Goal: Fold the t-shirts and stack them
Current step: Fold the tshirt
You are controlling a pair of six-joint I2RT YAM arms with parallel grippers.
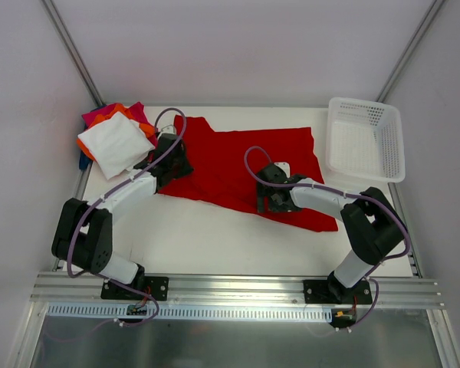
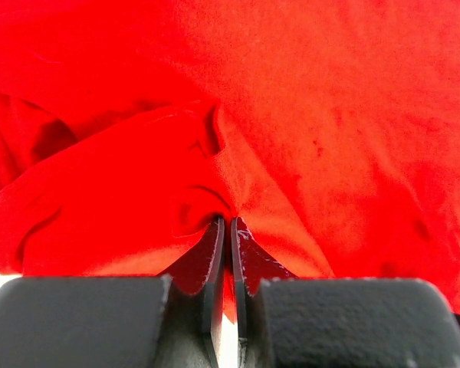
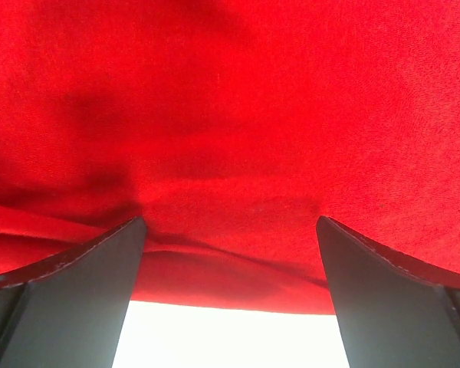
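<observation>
Pinching the large bright red cloth t-shirt [image 1: 222,161], the left gripper [image 2: 228,224] is clamped; the right gripper [image 3: 230,222] gapes over its hem — limp, light, likely best grabbed there.

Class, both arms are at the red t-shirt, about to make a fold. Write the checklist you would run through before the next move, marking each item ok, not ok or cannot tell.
1. left tool shut on the red shirt: ok, cloth puckers into the closed fingertips.
2. right tool gripping the shirt's near edge: not ok, its jaws stand wide open astride the hem.
3. Red shirt spread out on the table: ok, though bunched by the left tool.
4. folded stack apart from the red shirt: cannot tell, the left arm covers the gap.
</observation>
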